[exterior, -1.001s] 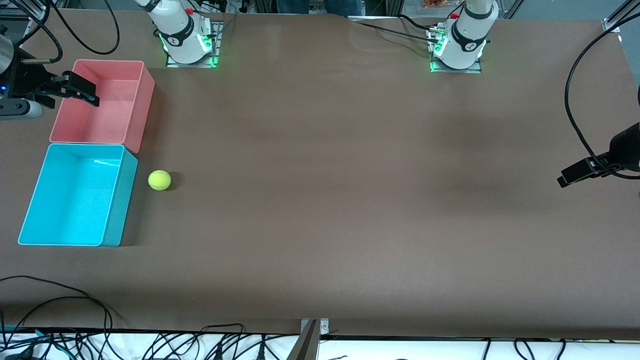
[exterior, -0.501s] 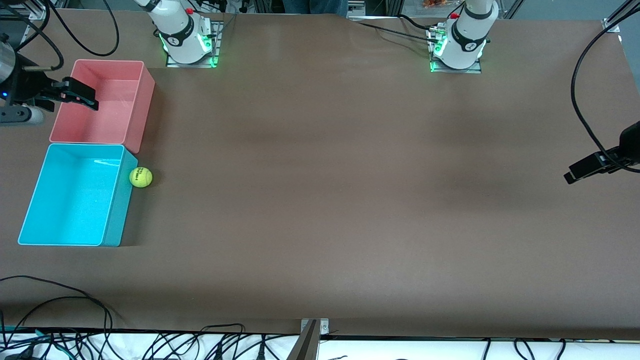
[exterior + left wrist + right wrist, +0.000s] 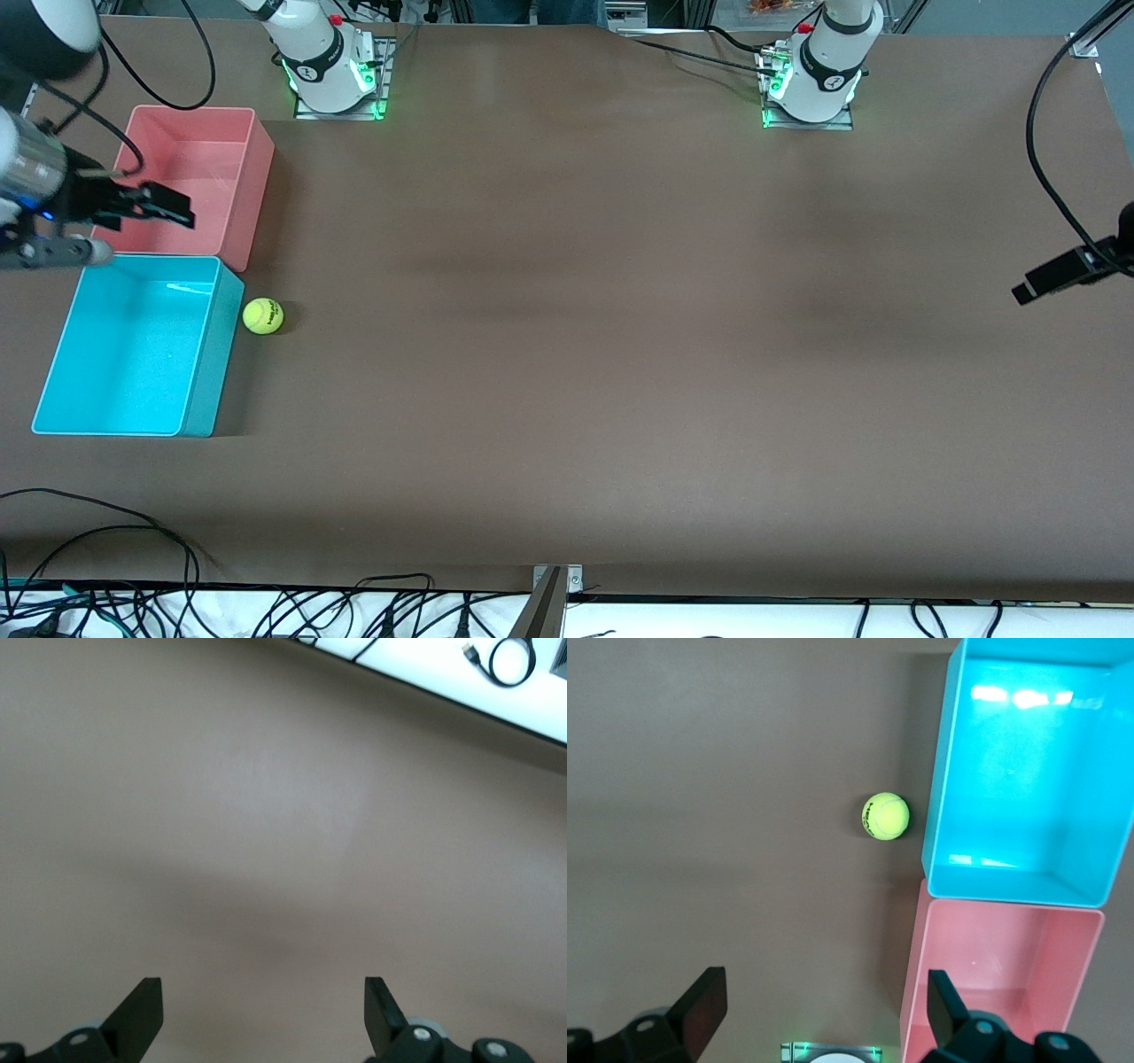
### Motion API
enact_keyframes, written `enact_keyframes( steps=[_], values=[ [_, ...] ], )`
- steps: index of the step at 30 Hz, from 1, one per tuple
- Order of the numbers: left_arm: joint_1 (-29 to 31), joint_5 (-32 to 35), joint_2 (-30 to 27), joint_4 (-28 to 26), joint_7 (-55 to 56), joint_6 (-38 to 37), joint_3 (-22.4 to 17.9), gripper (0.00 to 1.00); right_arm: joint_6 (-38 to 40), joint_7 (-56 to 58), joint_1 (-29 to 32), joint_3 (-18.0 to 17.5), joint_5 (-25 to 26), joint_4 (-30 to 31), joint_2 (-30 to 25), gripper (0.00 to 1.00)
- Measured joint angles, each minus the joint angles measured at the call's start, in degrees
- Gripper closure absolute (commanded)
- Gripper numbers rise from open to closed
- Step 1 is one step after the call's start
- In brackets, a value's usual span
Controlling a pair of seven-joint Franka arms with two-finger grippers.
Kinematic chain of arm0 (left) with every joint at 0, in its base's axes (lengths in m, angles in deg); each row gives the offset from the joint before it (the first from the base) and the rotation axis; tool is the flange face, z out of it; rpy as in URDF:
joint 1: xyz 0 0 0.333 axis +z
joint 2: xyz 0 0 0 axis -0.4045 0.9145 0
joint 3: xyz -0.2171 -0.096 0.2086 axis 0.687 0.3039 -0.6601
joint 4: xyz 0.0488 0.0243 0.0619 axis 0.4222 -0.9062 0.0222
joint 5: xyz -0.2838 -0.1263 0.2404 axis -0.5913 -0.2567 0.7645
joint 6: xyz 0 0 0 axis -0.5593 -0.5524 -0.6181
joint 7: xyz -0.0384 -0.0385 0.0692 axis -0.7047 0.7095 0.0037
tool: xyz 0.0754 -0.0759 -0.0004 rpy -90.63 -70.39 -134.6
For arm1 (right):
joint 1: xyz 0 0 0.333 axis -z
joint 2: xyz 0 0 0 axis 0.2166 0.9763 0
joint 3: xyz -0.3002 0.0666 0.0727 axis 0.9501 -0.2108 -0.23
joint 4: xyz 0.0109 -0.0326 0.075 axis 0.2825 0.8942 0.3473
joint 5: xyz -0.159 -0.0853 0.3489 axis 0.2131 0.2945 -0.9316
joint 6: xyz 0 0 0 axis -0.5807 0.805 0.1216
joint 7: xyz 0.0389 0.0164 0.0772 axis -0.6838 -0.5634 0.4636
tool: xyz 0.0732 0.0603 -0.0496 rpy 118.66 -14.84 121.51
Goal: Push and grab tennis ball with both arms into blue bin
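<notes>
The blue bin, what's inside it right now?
Nothing: the blue bin shows only its bare floor in both the front and right wrist views. The tennis ball lies on the table beside its wall, outside it.

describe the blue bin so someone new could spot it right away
Look to the right arm's end of the brown table, where two bins sit side by side. The blue bin is the one nearer the front camera, with the tennis ball beside it. Its neighbour, the pink bin, differs only in colour.
</notes>
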Motion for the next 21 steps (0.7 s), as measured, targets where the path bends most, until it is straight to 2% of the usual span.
enact_keyframes(
  steps=[6, 13, 18, 19, 21],
  values=[
    [-8.09, -0.84, -4.51, -5.39, -0.13, -0.1, -8.61, 0.0, -8.32, 0.0, -0.16, -0.19, 0.18, 3.49, 3.52, 0.0],
    [-17.91, -0.89, -7.46, -9.28, -0.16, -0.09, -18.08, 0.0, -16.15, 0.0, -0.36, -0.21, 0.63, 9.95, 5.59, 0.0],
    [-19.89, -0.89, -8.31, -10.63, -0.18, -0.07, -19.74, 0.0, -21.44, -0.01, -0.36, -0.2, 1.13, 14.95, 5.6, 0.0],
    [-19.93, -0.89, -8.35, -10.86, -0.22, -0.04, -19.75, 0.0, -26.45, -0.03, -0.36, -0.15, 1.55, 19.69, 5.6, 0.0],
    [-19.93, -0.89, -8.35, -10.89, -0.24, -0.04, -19.78, 0.0, -27.5, -0.03, -0.36, -0.15, 1.67, 20.69, 5.6, 0.0]
  ],
)
